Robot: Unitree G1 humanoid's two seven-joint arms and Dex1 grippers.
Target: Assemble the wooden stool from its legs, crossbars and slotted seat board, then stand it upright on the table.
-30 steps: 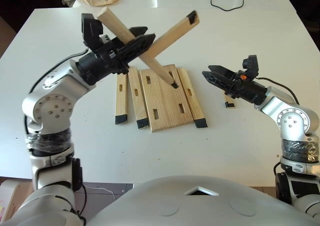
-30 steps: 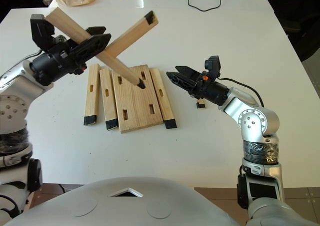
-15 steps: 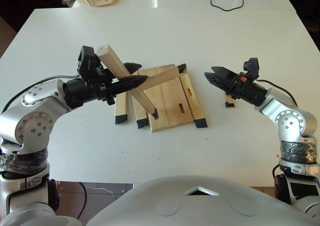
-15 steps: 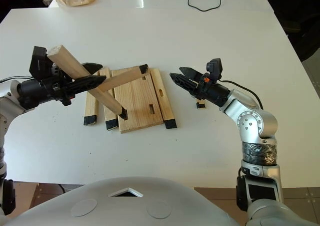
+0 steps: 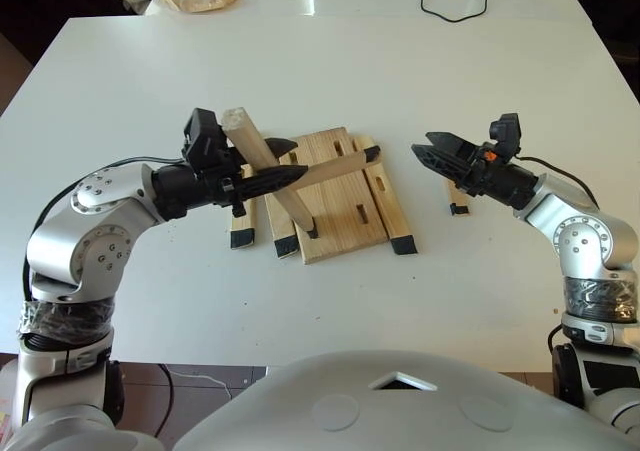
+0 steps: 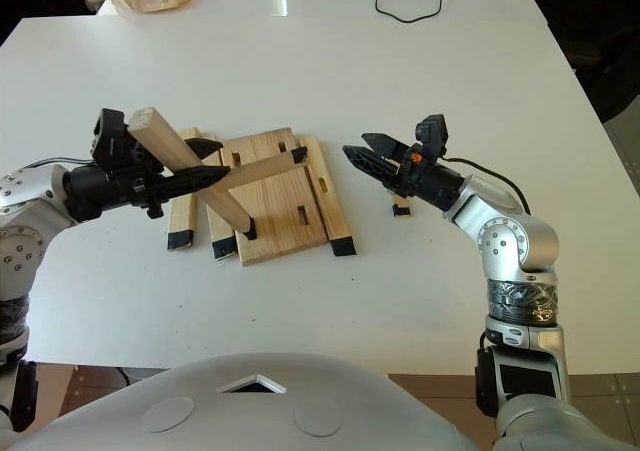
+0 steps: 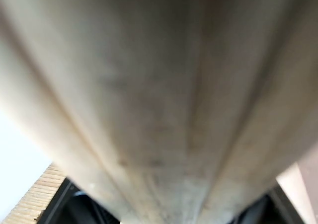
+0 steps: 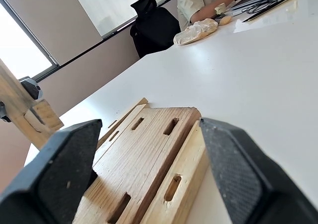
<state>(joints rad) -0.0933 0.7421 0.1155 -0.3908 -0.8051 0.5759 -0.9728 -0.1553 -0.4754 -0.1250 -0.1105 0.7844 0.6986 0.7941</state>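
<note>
While the left gripper [image 5: 285, 161] clamps the crossed legs [image 5: 290, 201], one foot [image 5: 312, 233] resting on the seat board [image 5: 350, 196], the tilted pair may skid or shove the board aside; the right gripper [image 5: 422, 145] hangs spread nearby, bracing nothing.

The left arm is bent at the elbow, and its forearm points in toward the middle. The left gripper [image 5: 280, 163] is squeezed tight on a wooden leg [image 5: 250, 143] — one black finger on each side of it. The right arm is bent too, held low, with its forearm pointing back at the left one. The right gripper [image 5: 433, 152] has its two fingers spread wide apart.
</note>
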